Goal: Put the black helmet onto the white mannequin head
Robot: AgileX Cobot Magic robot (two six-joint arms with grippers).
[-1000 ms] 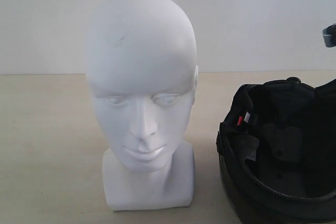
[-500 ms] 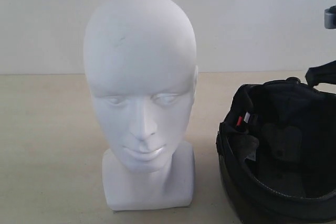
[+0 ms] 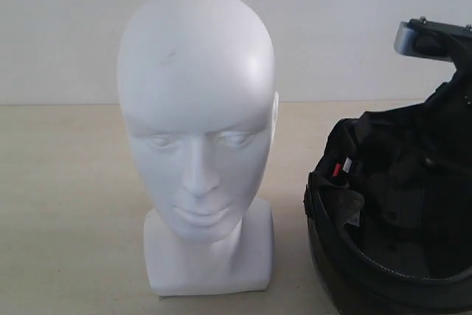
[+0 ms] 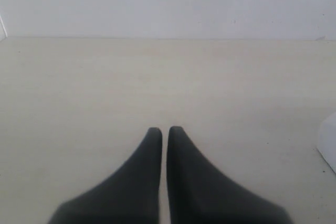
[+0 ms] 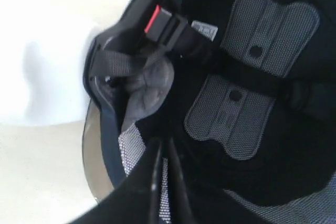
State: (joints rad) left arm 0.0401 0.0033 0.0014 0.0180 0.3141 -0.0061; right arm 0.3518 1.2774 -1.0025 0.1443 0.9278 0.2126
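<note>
Left gripper [image 4: 165, 129]: fingers pressed together with only a hairline slit, holding nothing. Ahead of the tips there is bare table [image 4: 105, 77]. The white mannequin head [image 3: 198, 108] lies off to one side of these fingers and apart from them; only a corner of its base shows at the edge of the left wrist view. The head stands upright on its squarish base, face toward the exterior camera, with nothing on its crown. The black helmet [image 3: 391, 219] sits on the table beside the head, apart from it, shell down and opening up, so the padded lining [image 5: 252, 77] and the red-tabbed strap buckle [image 5: 157, 19] are exposed. Right gripper [image 5: 163, 141]: fingers also close together, thin gap, nothing pinched. The tips point straight into the helmet's cavity, with the rim just beneath them and the lining pads just beyond. I cannot tell whether they touch the rim. The right fingers are far nearer the helmet than the left ones, so the grasp likely falls to the right arm. The fingers would need to spread to take the rim. With the opening facing up toward the fingers, the helmet must be turned over before it goes onto the head.
</note>
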